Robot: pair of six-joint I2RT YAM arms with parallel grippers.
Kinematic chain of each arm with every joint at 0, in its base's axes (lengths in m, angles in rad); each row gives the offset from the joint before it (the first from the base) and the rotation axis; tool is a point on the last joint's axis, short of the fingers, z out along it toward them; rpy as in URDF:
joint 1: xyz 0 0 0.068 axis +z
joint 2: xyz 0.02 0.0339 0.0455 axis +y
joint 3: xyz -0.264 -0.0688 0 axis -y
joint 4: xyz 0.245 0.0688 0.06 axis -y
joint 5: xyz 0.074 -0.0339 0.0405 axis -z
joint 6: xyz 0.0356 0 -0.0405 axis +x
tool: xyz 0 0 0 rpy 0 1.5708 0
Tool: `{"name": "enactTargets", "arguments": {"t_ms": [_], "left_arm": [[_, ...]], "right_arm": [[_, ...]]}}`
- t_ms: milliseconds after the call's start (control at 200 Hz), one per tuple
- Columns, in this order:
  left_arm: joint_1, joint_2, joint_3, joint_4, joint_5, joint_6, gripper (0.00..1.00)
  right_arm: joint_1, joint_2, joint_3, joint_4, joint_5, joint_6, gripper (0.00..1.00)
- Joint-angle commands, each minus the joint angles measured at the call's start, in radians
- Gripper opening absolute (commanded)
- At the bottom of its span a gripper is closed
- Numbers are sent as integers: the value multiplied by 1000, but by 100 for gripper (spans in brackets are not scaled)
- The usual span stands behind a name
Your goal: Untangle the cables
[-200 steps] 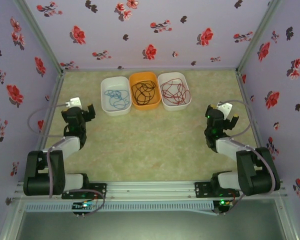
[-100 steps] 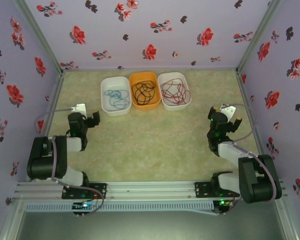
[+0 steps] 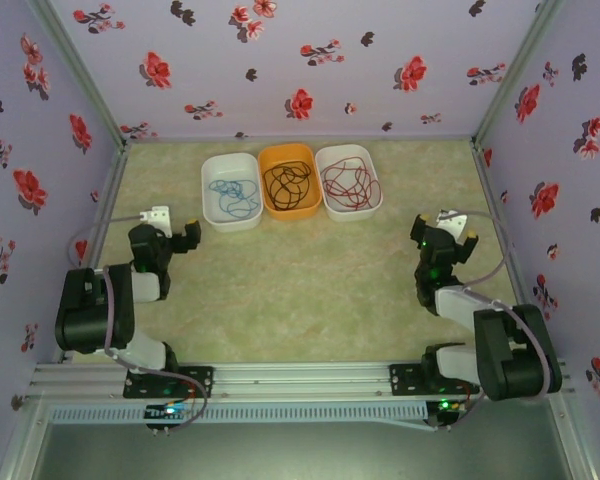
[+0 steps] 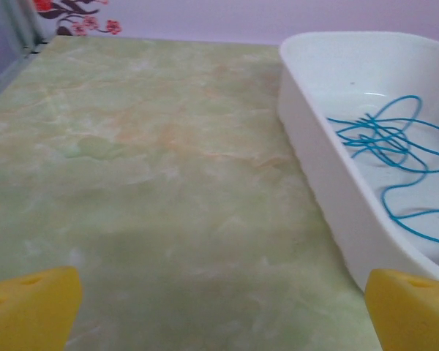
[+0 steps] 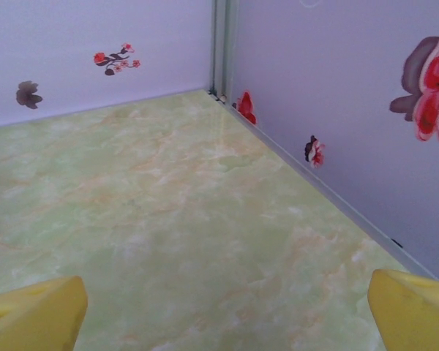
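Note:
The cables lie apart in three trays at the back of the table. A light blue cable (image 3: 232, 194) (image 4: 386, 139) is in the left white tray (image 3: 212, 168) (image 4: 318, 175). A black cable (image 3: 288, 181) is in the orange tray (image 3: 289, 151), and a red cable (image 3: 350, 181) is in the right white tray (image 3: 340, 152). My left gripper (image 3: 176, 231) (image 4: 223, 314) stands open and empty low over the table, just left of the blue cable's tray. My right gripper (image 3: 451, 233) (image 5: 227, 314) is open and empty near the right wall, its yellow fingertips (image 5: 413, 311) wide apart.
Floral purple walls close the table in at the left (image 3: 40, 150), back and right (image 5: 336, 95). Green marbled tabletop (image 3: 300, 290) stretches between the two arms. Grey cables loop off each wrist beside the side walls.
The left arm has moved lower. The left gripper has turned toward the blue cable's tray. Both grippers stay open; the cables have not moved.

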Motion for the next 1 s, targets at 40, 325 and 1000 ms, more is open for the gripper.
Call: {"name": "enactTargets", "arguments": {"t_ms": [40,325,1000], "left_arm": [[-37,8,14,4,-164,-14,100],[-35,8,20,-4,-109,3,100],[-33,7,24,-14,-62,34,100]], "right_arm": [[-8,53,-12,103,-31,-21,99],[-38,220,0,243,-98,-6,99],[-163,306,84,156,-602,-19,99]]}}
